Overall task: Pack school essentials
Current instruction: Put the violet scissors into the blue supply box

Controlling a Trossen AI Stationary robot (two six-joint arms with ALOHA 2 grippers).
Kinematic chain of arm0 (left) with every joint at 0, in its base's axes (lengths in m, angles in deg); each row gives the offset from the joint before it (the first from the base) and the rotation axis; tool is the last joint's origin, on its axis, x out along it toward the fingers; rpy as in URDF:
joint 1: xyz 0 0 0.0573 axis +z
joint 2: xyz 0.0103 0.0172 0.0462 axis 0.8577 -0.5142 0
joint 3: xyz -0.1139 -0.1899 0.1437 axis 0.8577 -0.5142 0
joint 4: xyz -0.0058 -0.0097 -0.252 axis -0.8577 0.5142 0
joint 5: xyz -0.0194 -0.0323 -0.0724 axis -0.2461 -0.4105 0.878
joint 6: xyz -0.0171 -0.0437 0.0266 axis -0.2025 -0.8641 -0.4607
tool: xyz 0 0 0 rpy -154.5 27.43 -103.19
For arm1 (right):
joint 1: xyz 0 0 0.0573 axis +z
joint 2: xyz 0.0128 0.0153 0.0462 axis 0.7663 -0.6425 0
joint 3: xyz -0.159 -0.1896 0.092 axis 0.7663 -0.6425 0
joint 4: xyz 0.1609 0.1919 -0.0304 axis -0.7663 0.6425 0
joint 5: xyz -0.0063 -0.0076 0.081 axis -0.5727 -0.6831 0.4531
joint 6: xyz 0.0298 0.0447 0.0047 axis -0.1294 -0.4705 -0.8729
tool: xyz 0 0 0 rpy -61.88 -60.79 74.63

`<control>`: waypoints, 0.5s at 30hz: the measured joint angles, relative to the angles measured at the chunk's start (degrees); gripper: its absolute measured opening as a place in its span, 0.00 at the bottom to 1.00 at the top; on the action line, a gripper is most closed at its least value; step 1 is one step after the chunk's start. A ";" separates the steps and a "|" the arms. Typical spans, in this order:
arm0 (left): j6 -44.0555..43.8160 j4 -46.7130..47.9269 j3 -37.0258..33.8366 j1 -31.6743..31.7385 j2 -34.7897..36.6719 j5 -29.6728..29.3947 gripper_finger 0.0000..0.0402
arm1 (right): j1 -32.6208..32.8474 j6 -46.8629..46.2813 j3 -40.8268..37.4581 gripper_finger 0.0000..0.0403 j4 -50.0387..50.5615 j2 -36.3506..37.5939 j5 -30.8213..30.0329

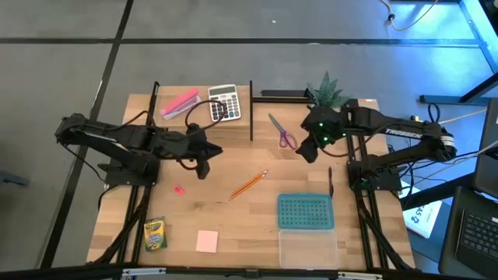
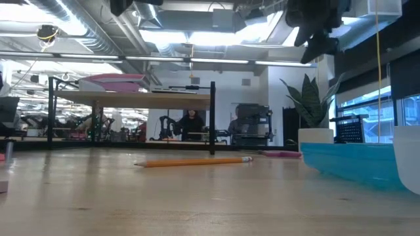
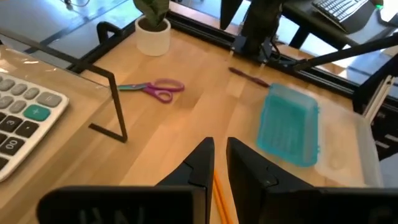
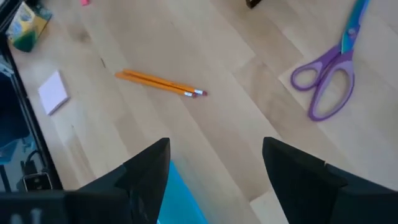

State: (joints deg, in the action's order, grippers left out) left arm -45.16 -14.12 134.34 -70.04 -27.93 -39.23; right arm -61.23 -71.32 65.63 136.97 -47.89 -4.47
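Note:
Purple-handled scissors lie flat at the far middle of the wooden table. Two orange pencils lie at the centre, and a tiny red piece lies left of them. A yellow-green crayon box and a pink notepad sit near the front edge. My left gripper hovers shut above the table, left of the pencils, holding nothing. My right gripper hangs open in the air near the scissors, with bare table between its fingers.
A blue perforated box and a clear lid lie at the front right, with a dark pen beside them. A calculator and a pink block rest on a far shelf with a black frame. A potted plant stands at the far right.

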 joint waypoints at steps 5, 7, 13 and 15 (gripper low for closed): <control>0.49 -1.37 0.00 0.00 0.03 0.08 0.09 | 0.00 -2.43 -0.02 0.64 -0.80 -3.17 -2.69; 1.33 -1.37 0.00 0.00 0.05 0.06 0.09 | -0.15 -4.81 -0.02 0.64 0.75 -4.69 -5.35; 1.64 -1.64 0.00 0.00 0.05 0.06 0.09 | -3.19 -8.07 -0.04 0.64 2.15 -11.14 -8.12; 1.64 -2.21 0.00 0.00 0.05 0.08 0.09 | -4.47 -7.52 -0.04 0.64 2.13 -14.06 -8.89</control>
State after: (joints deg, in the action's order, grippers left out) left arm -43.52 -16.33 134.34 -70.04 -27.88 -39.15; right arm -65.69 -78.83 65.59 139.10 -61.95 -13.36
